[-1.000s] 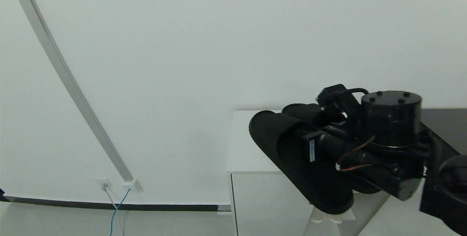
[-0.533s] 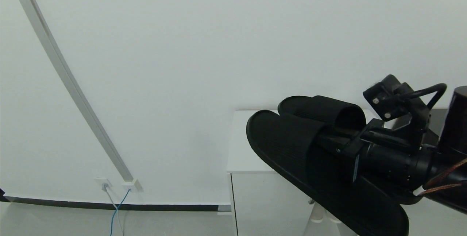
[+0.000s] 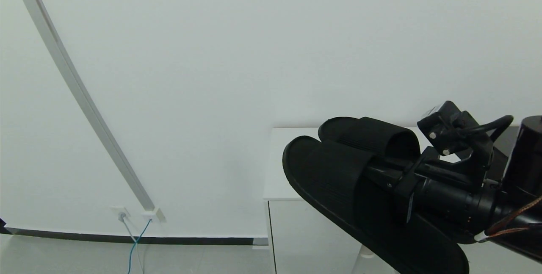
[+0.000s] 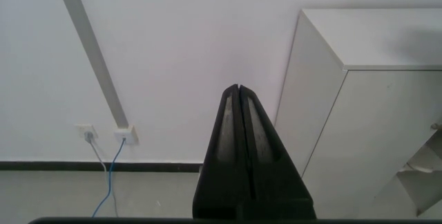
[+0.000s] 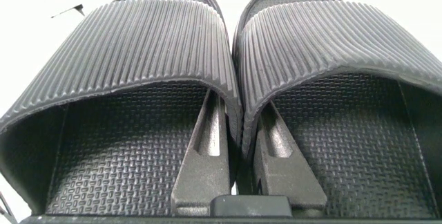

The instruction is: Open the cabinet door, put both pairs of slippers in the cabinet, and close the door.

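Head view shows the pair of black slippers [image 3: 338,172] held in the air before the white cabinet [image 3: 292,223]. They lie side by side, with their long axis slanting from low on the robot's right to high on its left. The toes point left and away, towards the wall, and the heels sit low by the right arm. The right tool [image 3: 383,172] reaches in from the heel side. In the right wrist view it [image 5: 240,148] has one finger inside each slipper and pinches their two adjoining straps together in a narrow grip. The toes reach to about the cabinet's left edge; whether the soles touch its top I cannot tell. Left of that edge are the wall and floor, with a slanted cable duct [image 3: 76,92], wall sockets [image 3: 120,212] and a blue cable [image 3: 135,244] well apart from the slippers. The left tool [image 4: 239,103] has its fingers pressed together on nothing and points at the wall beside the cabinet [image 4: 359,113].
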